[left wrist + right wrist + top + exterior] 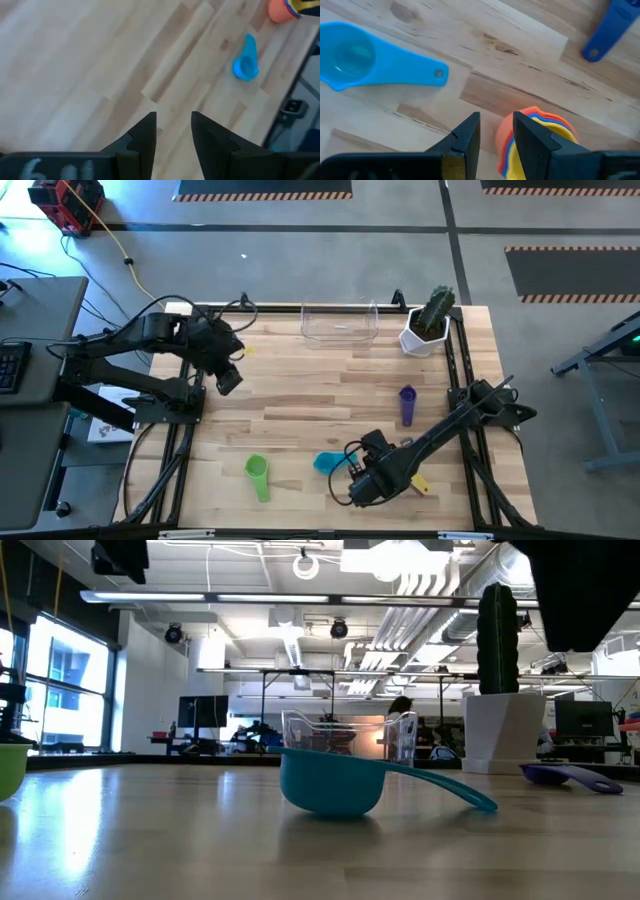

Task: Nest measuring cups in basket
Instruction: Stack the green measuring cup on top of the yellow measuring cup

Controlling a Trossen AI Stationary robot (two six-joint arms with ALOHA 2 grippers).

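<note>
My right gripper (358, 485) hangs near the table's front edge, partly open above a nested stack of measuring cups (545, 127); orange is outermost, with yellow, blue and red rims inside. A teal cup (328, 463) rests bowl-down on the table just left of it. A green cup (258, 475) lies farther left and a purple cup (407, 405) farther back. The clear basket (340, 322) stands at the far edge. My left gripper (228, 378) is open above the table's left part with nothing between its fingers (145, 135). My right gripper points steeply down above the stack. Both fingers are above the cups, with nothing between them. A yellow handle (421, 484) sticks out toward the table's right. The stack is on the table.
A white pot with a green cactus (430, 320) stands right of the basket at the far right corner. Bare wood lies in the table's middle, between the basket and the loose cups. Black frame rails run along both side edges.
</note>
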